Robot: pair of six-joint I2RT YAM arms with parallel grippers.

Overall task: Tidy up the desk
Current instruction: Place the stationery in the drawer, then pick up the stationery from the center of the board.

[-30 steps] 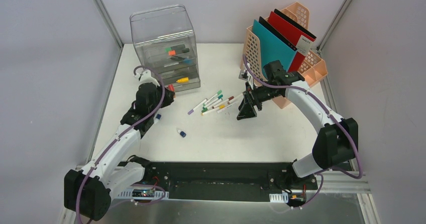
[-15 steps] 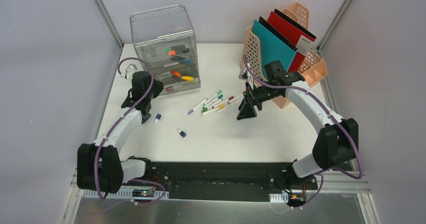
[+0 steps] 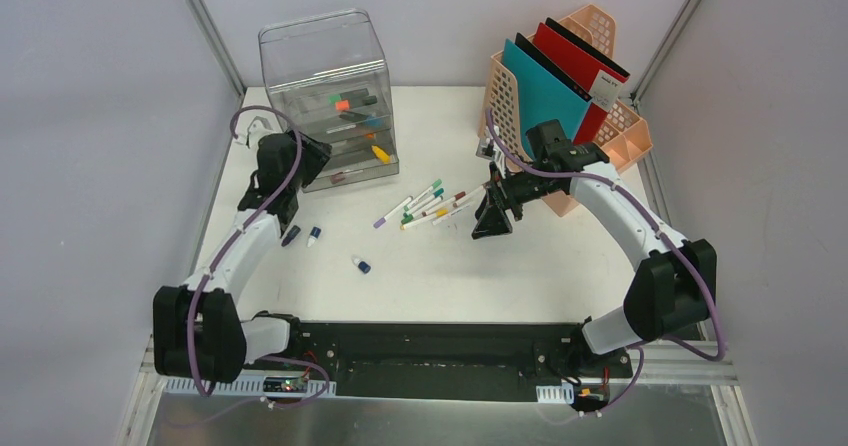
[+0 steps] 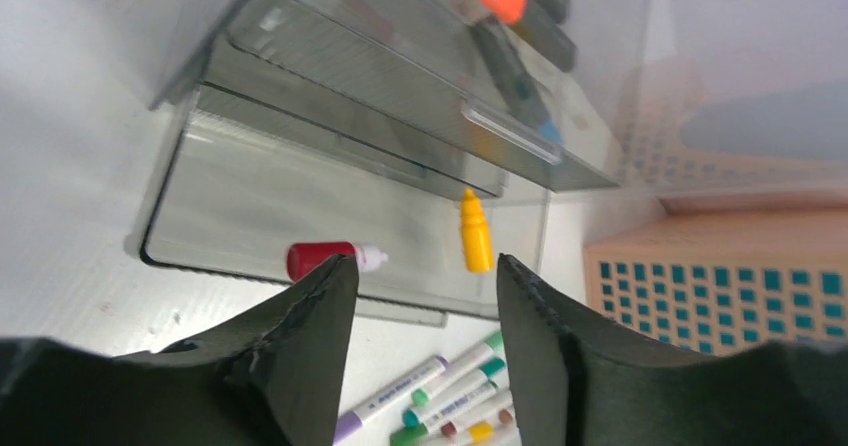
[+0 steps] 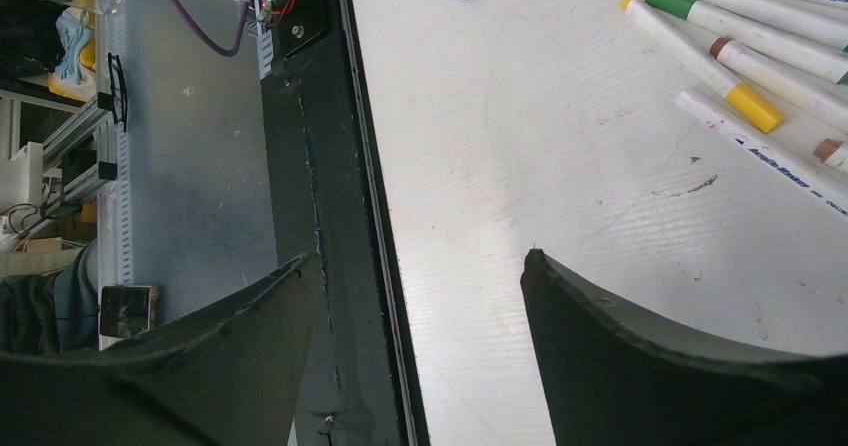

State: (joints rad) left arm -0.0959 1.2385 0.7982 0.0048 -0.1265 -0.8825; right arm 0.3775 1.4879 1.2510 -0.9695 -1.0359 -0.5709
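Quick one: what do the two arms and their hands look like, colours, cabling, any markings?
The left arm and right arm match: white link shells with black joint housings. A purple cable runs loosely along each. The left hand and right hand each have two matte black, curved, tapering fingers. No markings are legible.

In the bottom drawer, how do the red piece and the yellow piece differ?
The red piece has a white tip; the yellow piece is yellow all over. In the left wrist view the red piece lies crosswise and the yellow piece lengthwise, roughly at right angles. Both are short, lie flat in the clear bottom drawer, and do not touch.
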